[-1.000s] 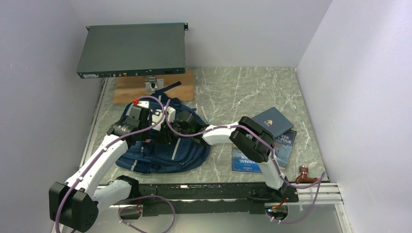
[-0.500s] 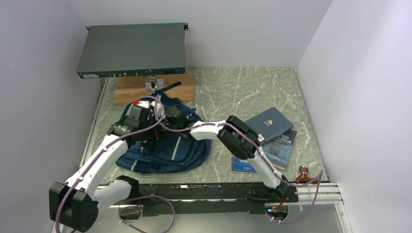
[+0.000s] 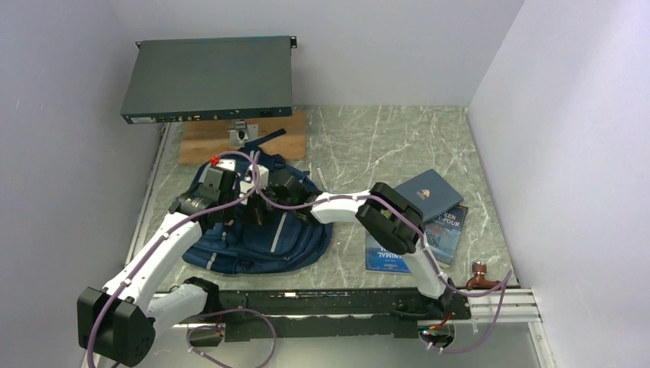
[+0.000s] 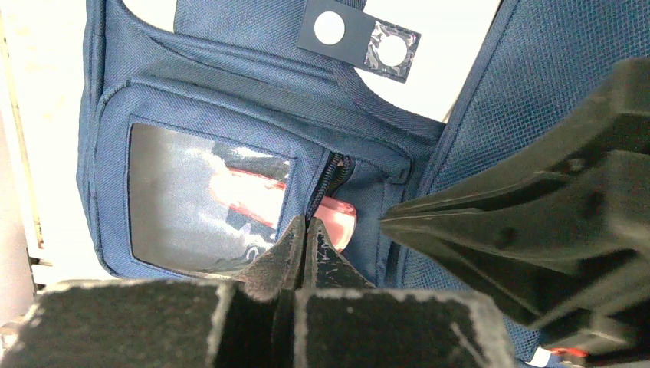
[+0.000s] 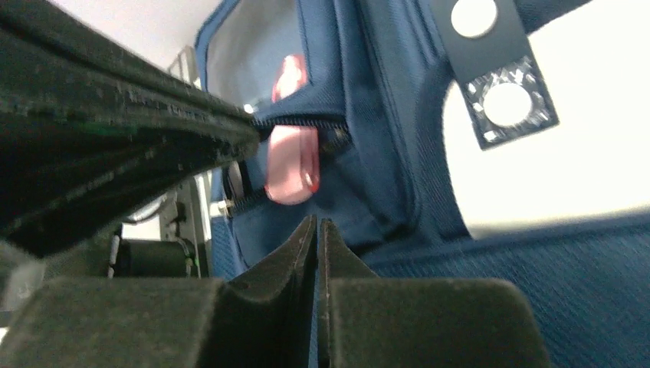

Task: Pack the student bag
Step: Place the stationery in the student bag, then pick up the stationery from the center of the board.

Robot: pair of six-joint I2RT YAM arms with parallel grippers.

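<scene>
The left gripper [image 4: 305, 236] has its two fingers pressed together with no gap showing, the tips right at the lower end of a zip [image 4: 329, 175] on a small pocket [image 4: 203, 195] with a clear window; whether it pinches anything thin there cannot be told. A pink thing [image 4: 337, 221] pokes out of the zip opening just beside those tips, and more of it shows red behind the window. The right gripper [image 5: 316, 234] is closed the same way, finger against finger, and sits just below that pink thing, close beside the other gripper, whose dark body fills the upper left of the right wrist view. Above the pocket a dark tab [image 4: 359, 38] with two round holes lies against the fabric. All of this belongs to the student bag [image 3: 295, 244], which lies flat on the left half of the table [image 3: 383, 142] under both arms. Well apart to the right lie some books [image 3: 428, 193], overlapping. Behind the bag sits a wooden board [image 3: 201, 146], and above it a grey box [image 3: 207, 80]
</scene>
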